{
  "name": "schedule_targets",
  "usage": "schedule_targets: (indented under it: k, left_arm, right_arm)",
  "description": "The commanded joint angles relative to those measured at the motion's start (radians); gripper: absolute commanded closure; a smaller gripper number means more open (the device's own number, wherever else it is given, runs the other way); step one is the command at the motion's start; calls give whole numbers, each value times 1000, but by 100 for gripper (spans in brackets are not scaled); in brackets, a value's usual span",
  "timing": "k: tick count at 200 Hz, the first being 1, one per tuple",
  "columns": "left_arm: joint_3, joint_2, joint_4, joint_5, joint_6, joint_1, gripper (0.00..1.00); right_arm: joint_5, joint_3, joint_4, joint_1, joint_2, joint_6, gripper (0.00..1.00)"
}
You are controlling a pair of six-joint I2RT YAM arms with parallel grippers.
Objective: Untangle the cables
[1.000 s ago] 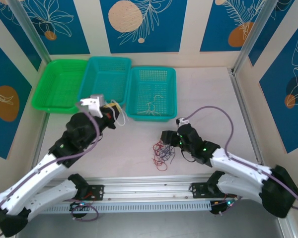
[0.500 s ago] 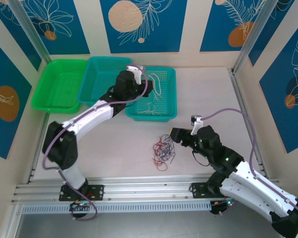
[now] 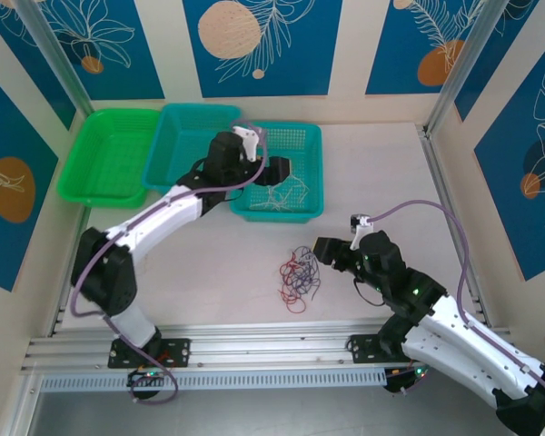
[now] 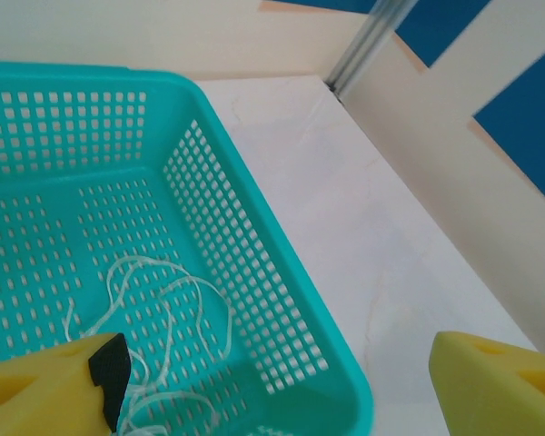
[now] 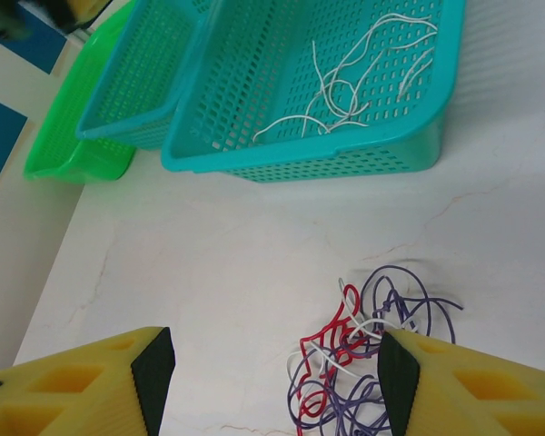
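A snarl of red, purple and white cables (image 3: 297,275) lies on the table in front of the right teal basket (image 3: 277,216). My right gripper (image 3: 325,247) hovers just right of the snarl, open and empty. In the right wrist view the cables (image 5: 368,363) lie by the right fingertip, and the gripper (image 5: 272,381) is spread wide. My left gripper (image 3: 277,171) hangs open over the right teal basket, above loose white cables (image 3: 280,193). In the left wrist view those white cables (image 4: 154,309) rest on the floor of the basket (image 4: 227,263), with the left gripper (image 4: 272,391) empty.
A second teal basket (image 3: 195,113) and a green basket (image 3: 73,182) stand in a row to the left at the back. Aluminium posts and patterned walls close in the table on three sides. Bare tabletop lies left of the snarl.
The left arm swung from the near left to over the right teal basket and opened, and the white cable it carried now lies inside. The right gripper drew back slightly from the snarl.
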Motion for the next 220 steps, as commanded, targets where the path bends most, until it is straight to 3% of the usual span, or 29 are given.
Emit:
schedule_targets:
  k: [1, 37, 61, 106, 138, 162, 175, 202, 220]
  left_arm:
    - [-130, -163, 83, 69, -48, -3, 14]
    - [-387, -374, 88, 59, -66, -50, 16]
    - [-512, -436, 56, 92, -43, -97, 17]
    - [-572, -335, -90, 113, 35, -197, 21]
    - [-608, -253, -59, 113, -35, -217, 25]
    - [-623, -228, -55, 69, -84, -220, 28]
    - [-612, -215, -88, 35, -99, -220, 30]
    - [-601, -213, -128, 2, -152, -219, 38]
    - [-606, -229, -126, 1, -195, -211, 44]
  right_arm:
    - [14, -6, -3, -11, 20, 32, 37]
    - [-49, 0, -3, -23, 131, 44, 37]
    - [-112, 28, -10, -27, 256, 64, 36]
    - [-156, 110, -58, -33, 539, 140, 33]
    - [-221, 117, 48, -18, 668, 168, 35]
    - [-180, 123, 75, -5, 771, 160, 35]
    - [-183, 137, 73, -6, 826, 134, 43]
    - [-226, 125, 139, -4, 846, 108, 83]
    - [-259, 96, 206, -11, 803, 90, 94]
